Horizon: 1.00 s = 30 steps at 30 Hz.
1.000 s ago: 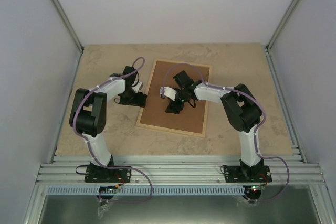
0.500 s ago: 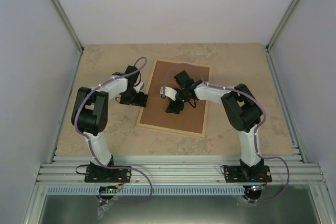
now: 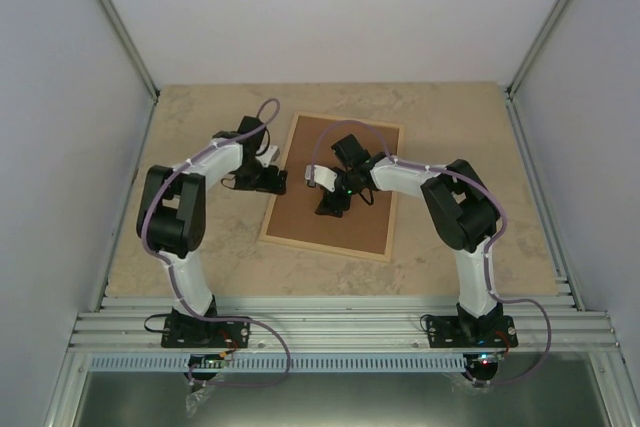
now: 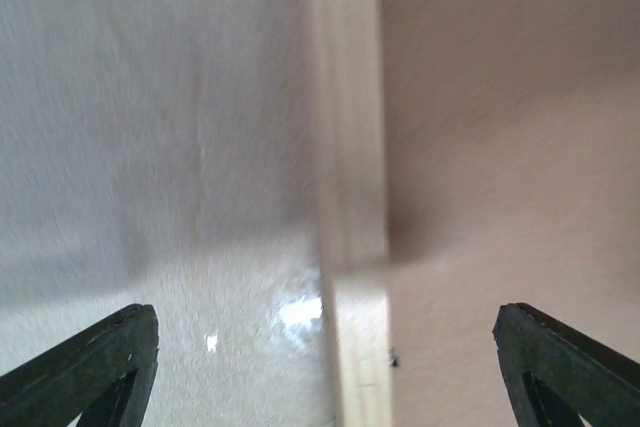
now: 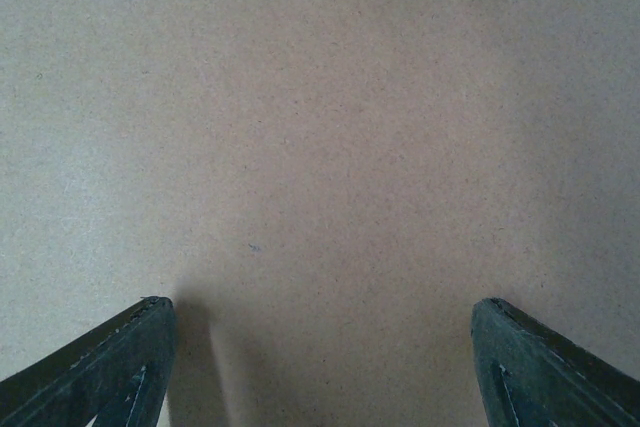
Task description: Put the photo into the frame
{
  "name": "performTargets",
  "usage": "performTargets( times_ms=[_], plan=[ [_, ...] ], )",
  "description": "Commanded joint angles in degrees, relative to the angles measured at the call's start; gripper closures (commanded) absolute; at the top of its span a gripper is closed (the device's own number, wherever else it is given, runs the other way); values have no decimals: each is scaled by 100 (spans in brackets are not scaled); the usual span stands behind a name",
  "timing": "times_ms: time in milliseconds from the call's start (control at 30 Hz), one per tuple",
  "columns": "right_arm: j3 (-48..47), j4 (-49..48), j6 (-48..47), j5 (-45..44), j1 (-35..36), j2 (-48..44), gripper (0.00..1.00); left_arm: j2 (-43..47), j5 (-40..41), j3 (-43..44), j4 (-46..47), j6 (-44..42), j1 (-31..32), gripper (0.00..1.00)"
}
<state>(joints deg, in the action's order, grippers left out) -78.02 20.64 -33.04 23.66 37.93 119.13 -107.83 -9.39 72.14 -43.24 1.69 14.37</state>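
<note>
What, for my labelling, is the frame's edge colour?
Pale wood; the frame shows best from the left wrist.

One frame (image 4: 350,147), one brown backing board (image 3: 325,227), two arms (image 3: 178,222) (image 3: 462,209)

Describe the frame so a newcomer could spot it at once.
On the beige table, look for the big tilted rectangle at the centre. The frame is its thin pale wood rim, unlike the flat brown backing board it surrounds.
</note>
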Motion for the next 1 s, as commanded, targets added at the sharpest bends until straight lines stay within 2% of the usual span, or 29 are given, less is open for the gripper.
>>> performTargets(
  times_ms=[0, 167, 400, 733, 800, 900, 967],
  plan=[
    [191, 501, -114, -82, -40, 366, 19, 185, -325, 493, 117, -115, -26, 6],
    [152, 613, -175, 57, -41, 375, 19, -240, -105, 837, 199, 84, -40, 11],
    [182, 807, -265, 350, -49, 352, 19, -768, 10, 978, 319, 29, -31, 33],
    [145, 1232, -355, 1043, -65, 441, 19, -448, 296, 72, 250, -152, -13, 52],
    [155, 1428, -433, 1428, -66, 408, 19, -237, 340, -242, 173, -292, -13, 55],
    [142, 1959, -777, 2448, -60, 292, 19, 107, 346, -732, 31, -568, -13, 56],
    [175, 1979, -831, 2636, -60, 137, 19, 274, 437, -925, -22, -722, -13, 56]
  ],
)
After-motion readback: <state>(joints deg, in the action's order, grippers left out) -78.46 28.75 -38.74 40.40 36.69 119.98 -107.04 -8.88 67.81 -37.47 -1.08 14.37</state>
